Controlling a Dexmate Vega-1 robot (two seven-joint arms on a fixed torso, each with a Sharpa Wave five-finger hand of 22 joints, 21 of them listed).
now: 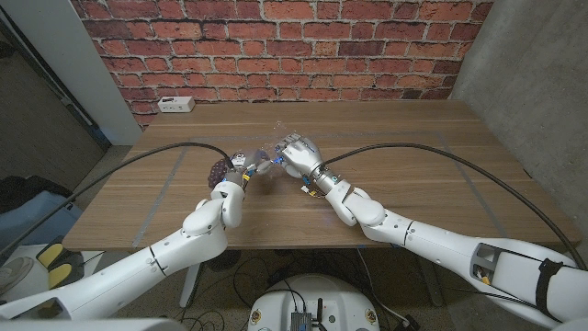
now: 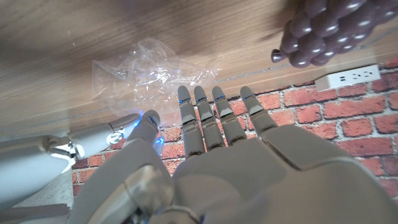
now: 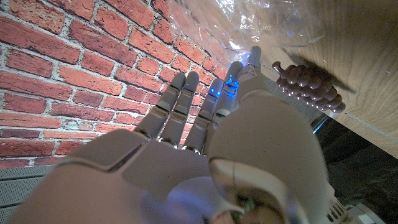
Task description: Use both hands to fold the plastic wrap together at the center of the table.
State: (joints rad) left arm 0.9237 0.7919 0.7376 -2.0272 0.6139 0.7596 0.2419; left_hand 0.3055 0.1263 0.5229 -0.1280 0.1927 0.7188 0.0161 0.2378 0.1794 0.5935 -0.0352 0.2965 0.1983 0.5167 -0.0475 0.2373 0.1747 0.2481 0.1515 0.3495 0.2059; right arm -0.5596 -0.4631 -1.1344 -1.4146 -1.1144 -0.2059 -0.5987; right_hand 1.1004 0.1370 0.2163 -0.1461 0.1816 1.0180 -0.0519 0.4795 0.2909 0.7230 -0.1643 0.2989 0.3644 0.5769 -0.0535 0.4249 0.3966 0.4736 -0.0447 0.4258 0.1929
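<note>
Plastic wrap (image 2: 149, 78) lies crumpled at desk (image 1: 413, 198) centre, betw. 2 hands. Left hand (image 1: 241, 175) has fingers straight, apart, gripping nothing; right hand pinches the wrap. Grape bunch (image 1: 219, 172) just beside left hand.

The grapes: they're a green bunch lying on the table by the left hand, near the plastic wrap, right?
Not quite: the grapes are dark purple, not green, as the left wrist view shows. The rest holds: the bunch lies on the table by the left hand, near the plastic wrap.
</note>
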